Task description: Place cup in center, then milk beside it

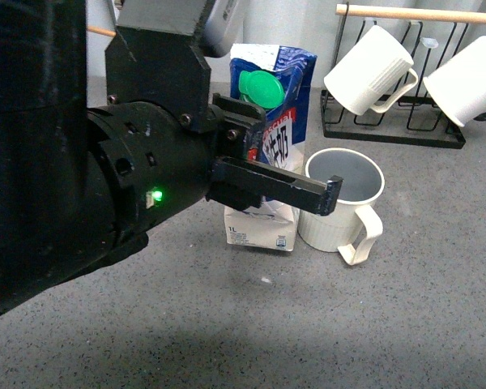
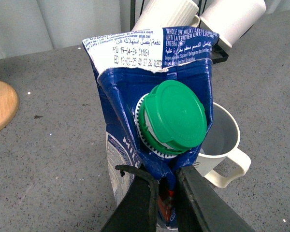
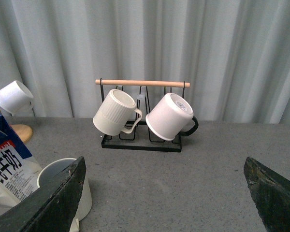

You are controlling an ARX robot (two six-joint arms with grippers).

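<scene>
Our left gripper (image 2: pixel 165 182) pinches the tall blue-and-white milk carton (image 2: pixel 125 92), just beside the cream ribbed mug (image 1: pixel 332 227). Our right gripper (image 3: pixel 163 174) hangs spread wide.

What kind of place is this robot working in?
Likely a mock kitchen counter in a lab: a grey speckled counter, a rack of hanging mugs, milk and a cup, with a plain curtain behind.

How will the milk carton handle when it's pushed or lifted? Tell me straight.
Likely tippy: the milk carton is tall on a narrow base, close beside the cup. Probably soft: its paperboard top looks creased where the left tool pinches it. Weight cannot be judged.
</scene>
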